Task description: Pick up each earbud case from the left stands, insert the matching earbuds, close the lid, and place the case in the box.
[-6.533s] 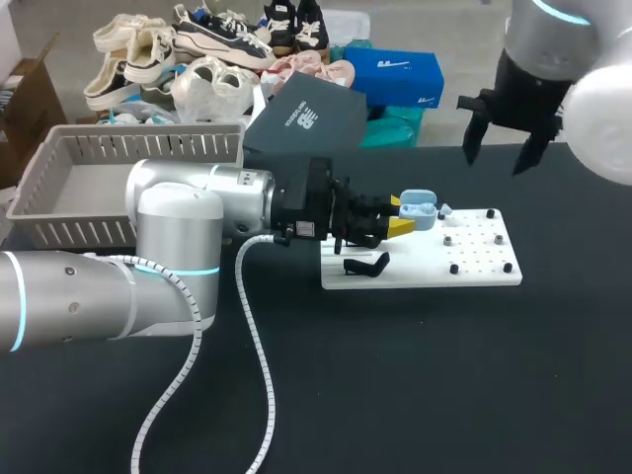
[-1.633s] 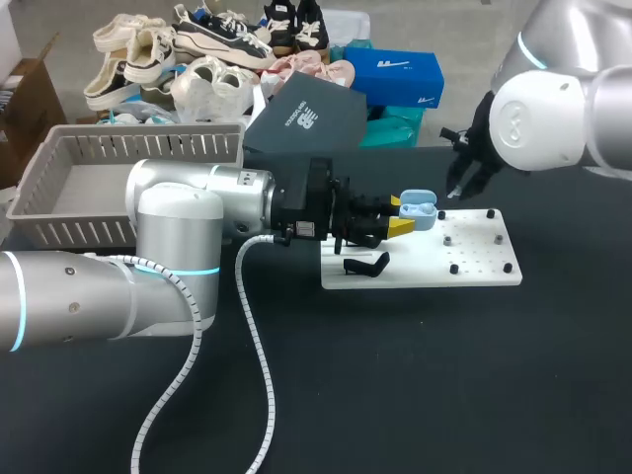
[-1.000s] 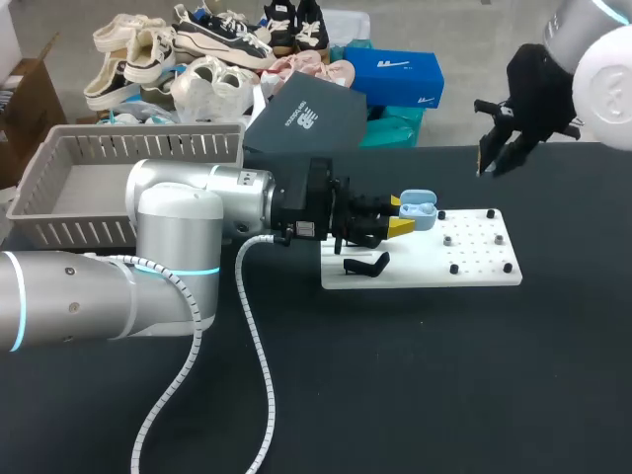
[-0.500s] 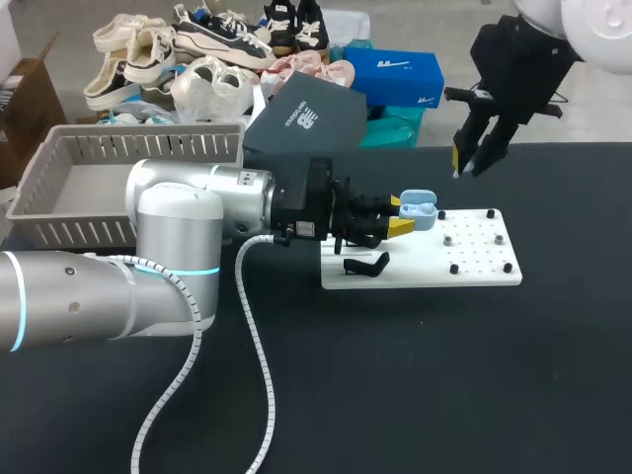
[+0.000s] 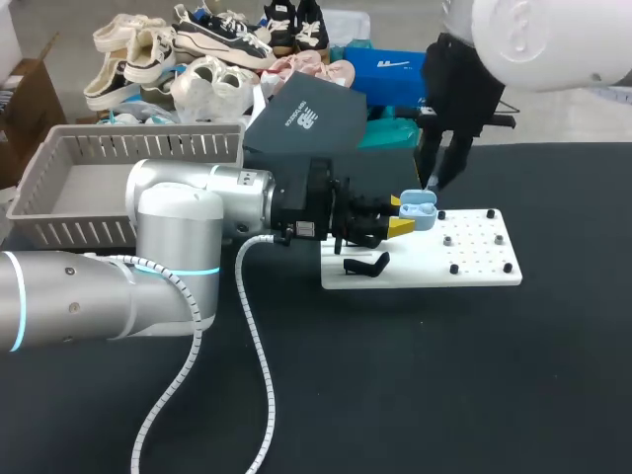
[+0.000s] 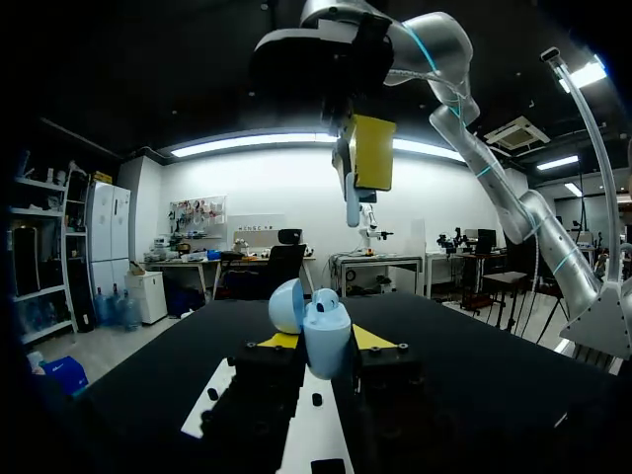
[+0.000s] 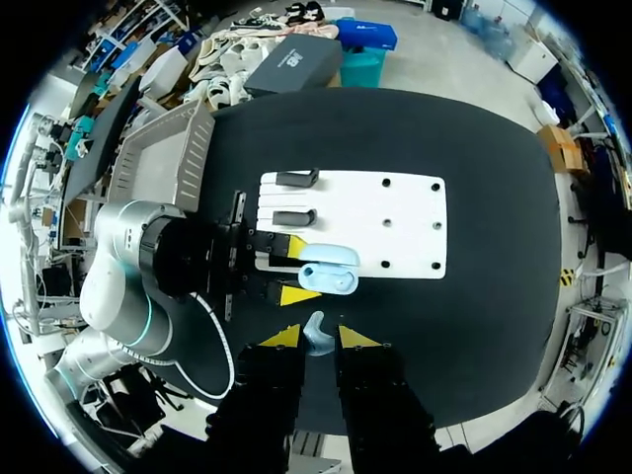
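A light blue earbud case (image 5: 418, 210) with its lid open sits between the yellow tips of my left gripper (image 5: 398, 223), which is shut on it just above the white board (image 5: 474, 269). In the left wrist view the case (image 6: 322, 331) stands upright in the left gripper (image 6: 321, 341). My right gripper (image 5: 433, 181) hangs just above the open case. It is shut on a pale blue earbud (image 7: 316, 334), held in the right gripper (image 7: 314, 338) over the case (image 7: 329, 269). The earbud (image 6: 353, 202) points down toward the case.
Two black stands (image 7: 294, 197) sit on the white board (image 7: 395, 212) beside the case, one (image 5: 365, 265) under my left gripper. Small black pegs dot the board's right half. A grey slatted basket (image 5: 148, 148) stands at the table's far left.
My right arm has swung left from over the table's far right edge to just above the open case, with the earbud in its gripper. The left arm and case have not moved.
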Controlling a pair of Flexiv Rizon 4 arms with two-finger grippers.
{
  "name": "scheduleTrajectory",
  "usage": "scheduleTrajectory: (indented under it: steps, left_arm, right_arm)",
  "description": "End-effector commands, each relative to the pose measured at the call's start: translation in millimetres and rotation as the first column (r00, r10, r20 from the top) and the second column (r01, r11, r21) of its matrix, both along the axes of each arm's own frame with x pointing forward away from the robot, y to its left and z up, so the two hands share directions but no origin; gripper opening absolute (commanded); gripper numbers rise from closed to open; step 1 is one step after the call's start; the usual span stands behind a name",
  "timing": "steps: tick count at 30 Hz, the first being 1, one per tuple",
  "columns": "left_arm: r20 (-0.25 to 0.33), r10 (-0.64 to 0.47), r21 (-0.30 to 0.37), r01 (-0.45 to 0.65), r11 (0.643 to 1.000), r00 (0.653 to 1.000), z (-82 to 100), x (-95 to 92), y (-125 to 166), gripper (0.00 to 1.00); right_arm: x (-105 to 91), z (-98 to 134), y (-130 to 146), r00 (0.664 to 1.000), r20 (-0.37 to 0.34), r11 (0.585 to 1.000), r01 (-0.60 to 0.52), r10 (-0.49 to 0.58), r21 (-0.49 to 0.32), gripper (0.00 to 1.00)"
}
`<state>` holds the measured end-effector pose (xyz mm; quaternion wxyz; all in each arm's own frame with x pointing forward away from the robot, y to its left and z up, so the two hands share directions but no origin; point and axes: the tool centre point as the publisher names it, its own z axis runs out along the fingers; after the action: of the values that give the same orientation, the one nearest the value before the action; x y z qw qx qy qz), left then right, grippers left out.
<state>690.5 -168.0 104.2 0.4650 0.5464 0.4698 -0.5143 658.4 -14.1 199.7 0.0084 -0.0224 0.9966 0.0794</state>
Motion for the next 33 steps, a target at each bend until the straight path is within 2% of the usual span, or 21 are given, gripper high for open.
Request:
scheduleTrajectory:
  steps: [1,16,33]
  left_arm:
    - [0.001,0.003,0.000,-0.003,1.000,1.000,-0.5,-0.1,-1,0.00]
    - [0.001,0.003,0.000,-0.003,1.000,1.000,-0.5,-0.1,-1,0.00]
    - [0.001,0.003,0.000,-0.003,1.000,1.000,-0.5,-0.1,-1,0.00]
  right_arm:
    - [-3.8,-5,1,1.000,-0.003,1.000,0.005,-0.005,-0.007,0.00]
    - [0.9,-22,23,0.999,-0.012,0.999,-0.046,0.045,-0.019,0.00]
    - [18.7,-34,21,1.000,-0.017,0.999,-0.021,0.020,-0.028,0.00]
